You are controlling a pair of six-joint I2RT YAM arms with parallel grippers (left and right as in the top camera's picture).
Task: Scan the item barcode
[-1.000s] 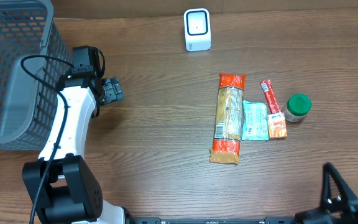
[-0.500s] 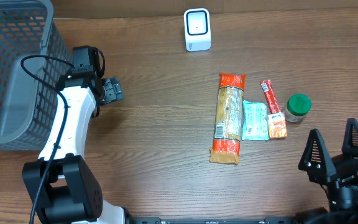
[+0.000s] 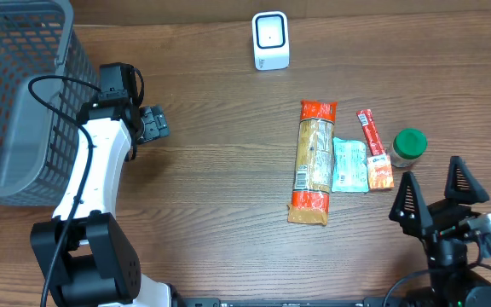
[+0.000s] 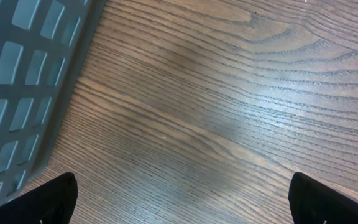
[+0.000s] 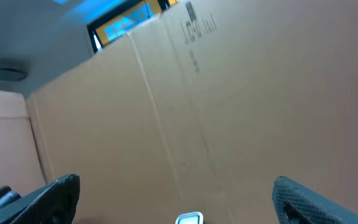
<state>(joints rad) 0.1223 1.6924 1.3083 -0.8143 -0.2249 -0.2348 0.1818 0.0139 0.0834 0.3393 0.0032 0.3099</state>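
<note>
Green-lidded jar (image 3: 409,147) just ahead of right gripper (image 3: 433,168), seemingly untouched; gripper spread wide, empty.

Nothing can be read. The box (image 5: 241,112) bears dark print near its top edge, but blurred, and labels on the packets (image 3: 314,158) right of the worktop's (image 3: 211,196) middle are too small.
</note>
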